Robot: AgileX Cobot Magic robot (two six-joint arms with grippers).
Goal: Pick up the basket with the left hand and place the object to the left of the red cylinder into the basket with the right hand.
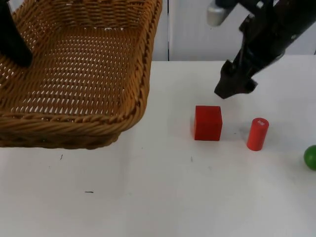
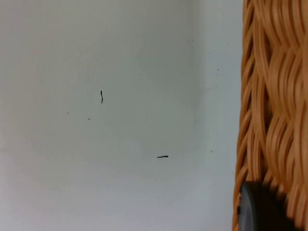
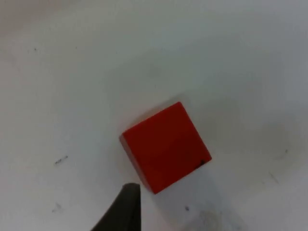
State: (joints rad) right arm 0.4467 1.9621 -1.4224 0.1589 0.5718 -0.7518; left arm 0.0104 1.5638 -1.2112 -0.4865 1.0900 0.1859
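Observation:
A woven wicker basket [image 1: 74, 126] hangs tilted above the table's left side, with my left gripper [image 1: 12, 49] shut on its left rim. In the left wrist view the basket's rim [image 2: 269, 96] runs beside one black fingertip [image 2: 260, 209]. A red cube [image 1: 208, 123] sits on the table just left of the upright red cylinder [image 1: 257, 134]. My right gripper [image 1: 234, 89] hovers open just behind and above the cube, holding nothing. The right wrist view looks down on the cube [image 3: 166, 147], with one fingertip [image 3: 126, 207] close to its corner.
A green ball [image 1: 311, 157] lies at the table's right edge, right of the cylinder. The grey partition wall [image 1: 197, 29] stands behind. White table top [image 1: 158, 197] stretches in front of the objects, with small dark marks [image 2: 162, 156] on it.

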